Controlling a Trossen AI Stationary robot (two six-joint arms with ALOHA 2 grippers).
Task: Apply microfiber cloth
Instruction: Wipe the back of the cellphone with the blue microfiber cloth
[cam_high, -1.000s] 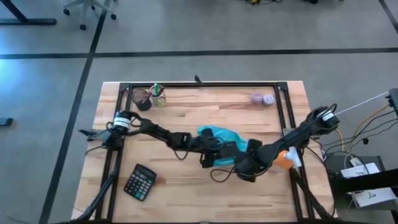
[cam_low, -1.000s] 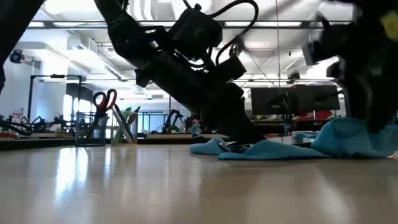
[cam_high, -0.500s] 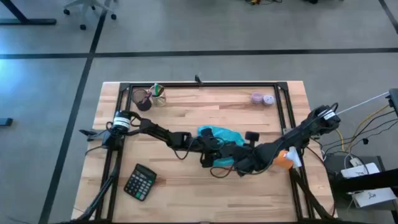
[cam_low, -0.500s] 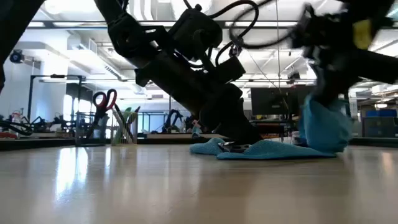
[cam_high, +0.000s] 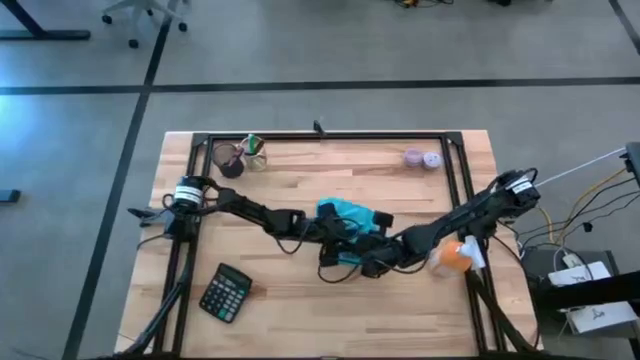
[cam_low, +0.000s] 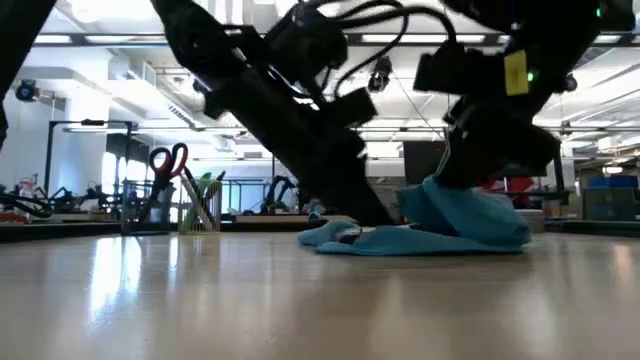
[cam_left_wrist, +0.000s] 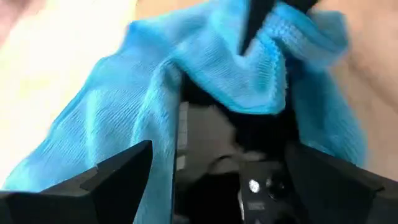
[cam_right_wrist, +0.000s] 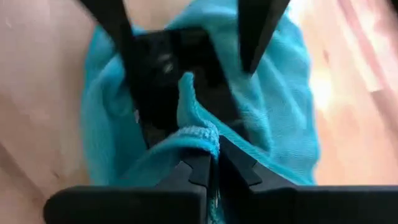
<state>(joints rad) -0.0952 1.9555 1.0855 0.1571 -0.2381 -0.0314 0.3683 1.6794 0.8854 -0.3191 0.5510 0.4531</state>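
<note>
turquoise cloth (cam_high: 342, 216) lies bunched near the middle of the wooden surface (cam_high: 300, 180), draped partly over a dark flat thing we cannot identify; our right gripper (cam_right_wrist: 211, 167) has its fingers closed on a raised fold of the cloth, lifting that edge so it can be pulled across the dark thing beneath; our left gripper (cam_left_wrist: 214, 174) sits low at the cloth's other side with fingers spread open, holding nothing, and seems to steady the thing underneath, though we cannot tell whether it touches it; in the low view the pinched fold (cam_low: 465, 210) stands up as a hump while the rest trails flat; compared with half a second ago, the right arm has carried its fold further toward the left arm, so the hump now sits closer to the middle and the cloth looks more gathered; a calculator (cam_high: 226, 293) lies well apart near the front left corner; an orange bottle (cam_high: 452, 257) stands beside the right arm.
</note>
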